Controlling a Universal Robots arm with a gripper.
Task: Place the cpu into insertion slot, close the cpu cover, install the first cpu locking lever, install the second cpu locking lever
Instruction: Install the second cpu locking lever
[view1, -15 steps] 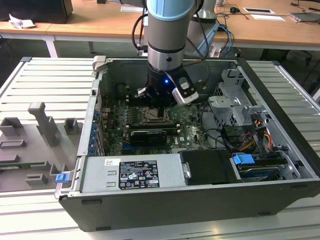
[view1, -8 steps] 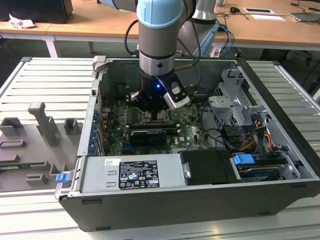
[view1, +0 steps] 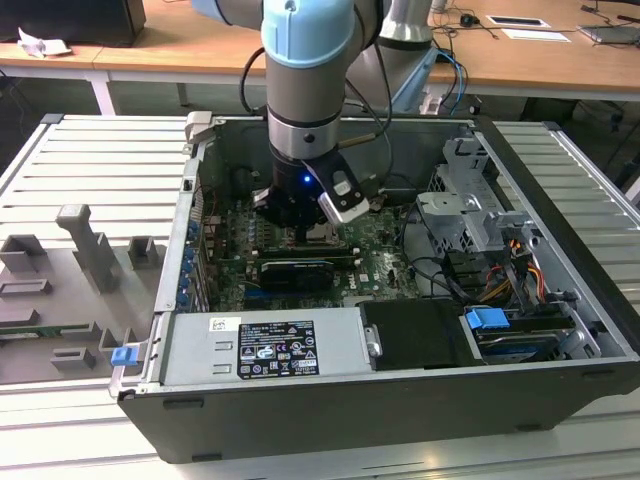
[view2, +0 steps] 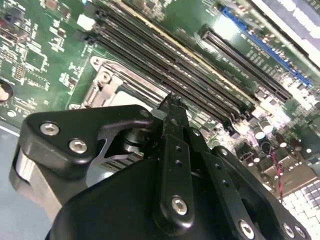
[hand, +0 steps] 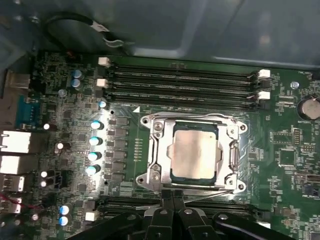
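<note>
Black claw (view1: 305, 222) is seen in the exterior view lowered inside the open dark grey computer case (view1: 400, 420), over the green circuit board (view1: 385, 262). In the second wrist view its fingers (view2: 172, 112) are pressed together, nothing held, beside the silver socket frame (view2: 102, 80). In the first wrist view the square silver-grey cpu (hand: 194, 152) is seated in the insertion slot (hand: 195, 179), the silver cpu cover (hand: 156, 150) lying closed around it, fingertips just beside its edge.
</note>
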